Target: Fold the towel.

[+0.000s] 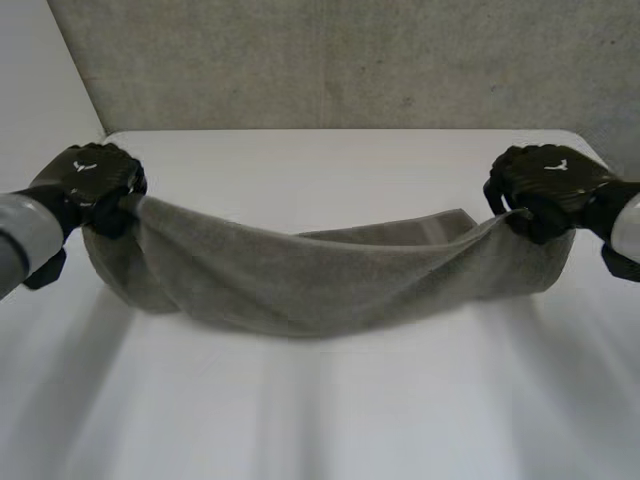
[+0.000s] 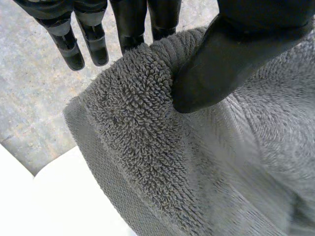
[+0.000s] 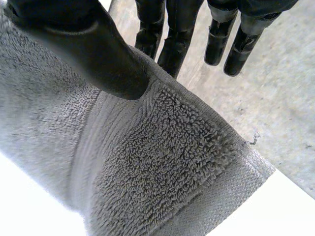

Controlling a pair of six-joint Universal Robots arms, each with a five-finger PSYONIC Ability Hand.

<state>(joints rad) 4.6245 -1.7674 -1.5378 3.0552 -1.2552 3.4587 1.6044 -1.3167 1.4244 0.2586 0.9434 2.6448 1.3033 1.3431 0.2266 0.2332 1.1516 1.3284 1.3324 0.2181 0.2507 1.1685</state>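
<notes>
A grey terry towel [image 1: 300,275] hangs stretched between my two hands above the white table [image 1: 330,400], sagging in the middle so that its lower part rests on the tabletop. My left hand [image 1: 95,185] pinches the towel's left end; in the left wrist view the thumb [image 2: 231,54] presses the towel [image 2: 147,147] against the fingers [image 2: 130,24] behind it, near a corner. My right hand [image 1: 545,190] pinches the right end in the same way: the thumb [image 3: 98,54] clamps the towel [image 3: 162,167] against the fingers [image 3: 167,34] by a hemmed corner.
A grey wall [image 1: 350,60] stands behind the table's far edge. Bare tabletop lies in front of the towel and behind it.
</notes>
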